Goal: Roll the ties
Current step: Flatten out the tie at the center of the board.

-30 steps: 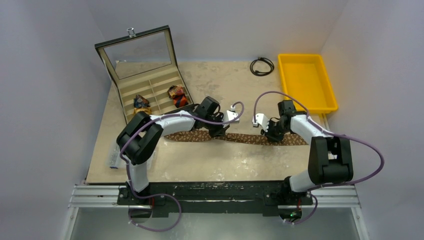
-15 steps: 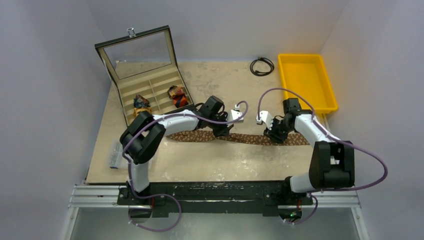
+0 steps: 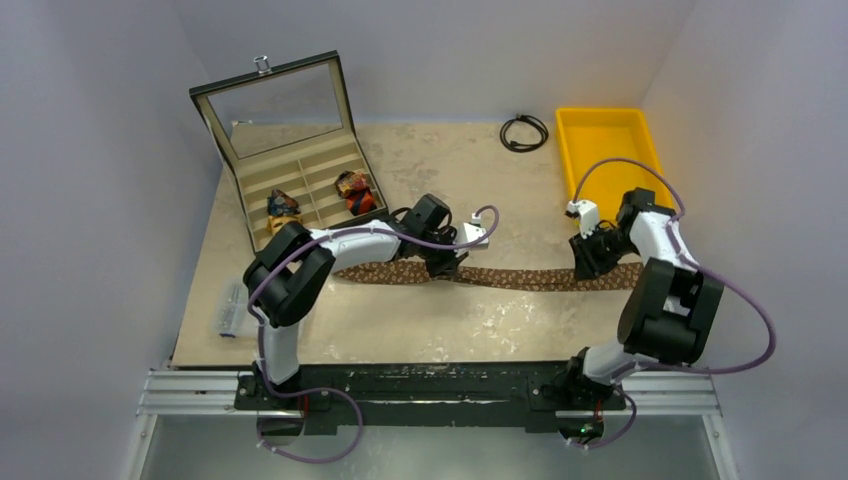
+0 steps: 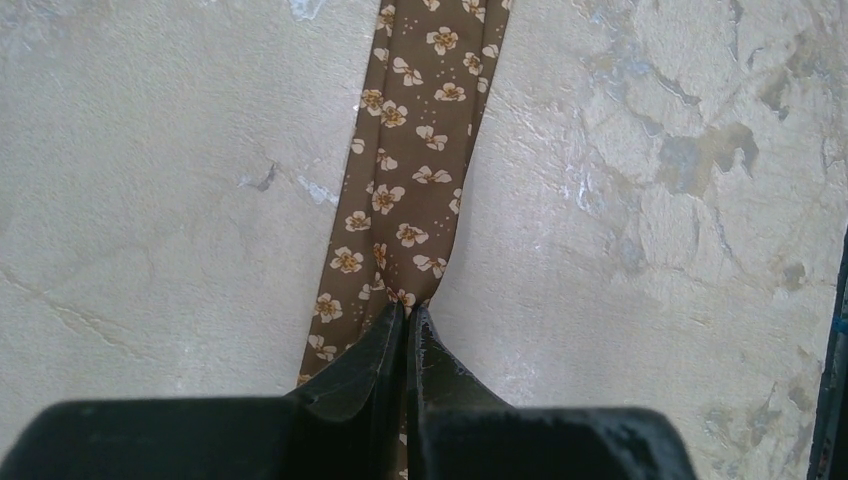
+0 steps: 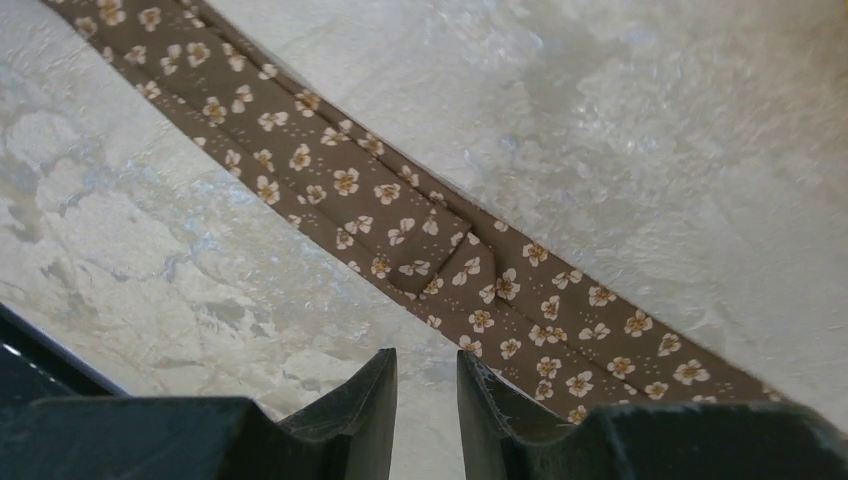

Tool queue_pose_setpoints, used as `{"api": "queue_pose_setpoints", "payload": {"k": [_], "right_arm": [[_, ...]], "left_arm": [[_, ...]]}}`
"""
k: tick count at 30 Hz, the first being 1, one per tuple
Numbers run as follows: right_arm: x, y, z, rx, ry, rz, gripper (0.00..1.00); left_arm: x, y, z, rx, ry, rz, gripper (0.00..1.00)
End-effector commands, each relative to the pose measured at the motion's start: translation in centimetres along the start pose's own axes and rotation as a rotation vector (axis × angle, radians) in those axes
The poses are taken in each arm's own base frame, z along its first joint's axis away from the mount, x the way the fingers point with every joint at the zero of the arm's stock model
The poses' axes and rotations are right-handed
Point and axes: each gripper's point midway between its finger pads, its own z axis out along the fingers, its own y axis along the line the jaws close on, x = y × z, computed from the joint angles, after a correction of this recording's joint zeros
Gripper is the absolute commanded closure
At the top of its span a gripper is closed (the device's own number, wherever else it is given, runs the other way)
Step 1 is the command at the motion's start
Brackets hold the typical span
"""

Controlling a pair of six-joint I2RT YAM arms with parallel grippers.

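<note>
Rightward since a second ago, the right gripper now hovers over the right end of the brown tie, fingers slightly parted, grasping nothing. That tie lies stretched across the table, and the left gripper is clenched on its middle.

The brown tie carries cream flowers and tiny specks; the table is mottled beige, the tray yellow, the cable black.
</note>
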Motion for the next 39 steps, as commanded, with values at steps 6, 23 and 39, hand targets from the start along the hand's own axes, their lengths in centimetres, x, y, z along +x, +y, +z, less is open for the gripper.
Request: {"api": "queue_pose_setpoints", "payload": {"k": [6,23,39], "right_arm": [[-0.4,-1.5,1.6,-0.053,-0.002,0.325,0.7],[0.4,-4.1,3.8,0.002,0.034,0.369,0.65],[0.3,-3.8,3.8,-0.03,0.025,0.373,0.71]], "left_arm": [[-1.0,-0.4,0.7,0.004,-0.001,0.029,1.0],[-0.7,-0.8,1.1,0.003,0.016,0.047,1.0],[-1.0,-1.0,1.6,0.012,0.025,0.062,1.0]]}}
